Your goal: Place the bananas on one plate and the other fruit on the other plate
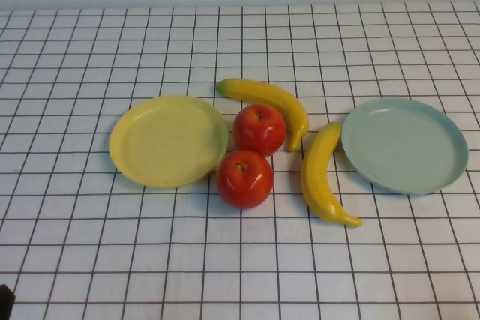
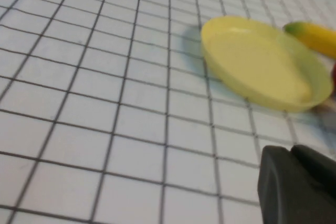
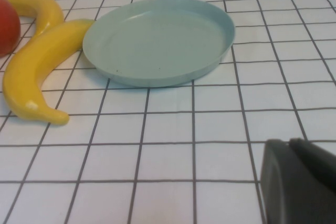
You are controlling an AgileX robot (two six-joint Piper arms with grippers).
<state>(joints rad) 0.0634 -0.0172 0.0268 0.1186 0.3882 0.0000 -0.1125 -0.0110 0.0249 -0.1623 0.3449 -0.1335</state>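
White gridded cloth covers the counter (image 1: 90,260), with a plain pale wall behind its far edge.

Layout: the yellow plate (image 1: 168,140) lies left of centre and the mint plate (image 1: 405,145) toward the right edge; both are empty. Between them lie all four fruits. The far apple (image 1: 259,130) sits just beside the yellow plate's rim, and the near apple (image 1: 244,178) appears to touch that rim and the far apple. The far banana (image 1: 267,102) arches behind the far apple, its tip pointing down beside it. The near banana (image 1: 324,176) curves toward the front edge, its upper end close against the mint plate's rim.

Grippers: the left gripper (image 2: 299,184) hovers near the front left corner, facing the yellow plate, fingers shut on nothing. The right gripper (image 3: 299,179) hovers near the front right, facing the mint plate, fingers likewise closed and empty. Only the left one's tip shows in the high view.

Status: no fruit is sorted yet.

Handling assessment: the bananas look like glossy, rigid plastic, probably light and slippery. A grip across the narrow mid-body, fingers square to the curve, seems safest; the tapering ends would likely slip. The near banana is the easier first pick for the right arm. The apples are round, smooth and prone to roll, so a centred grip across the widest part is advisable, approached from above.
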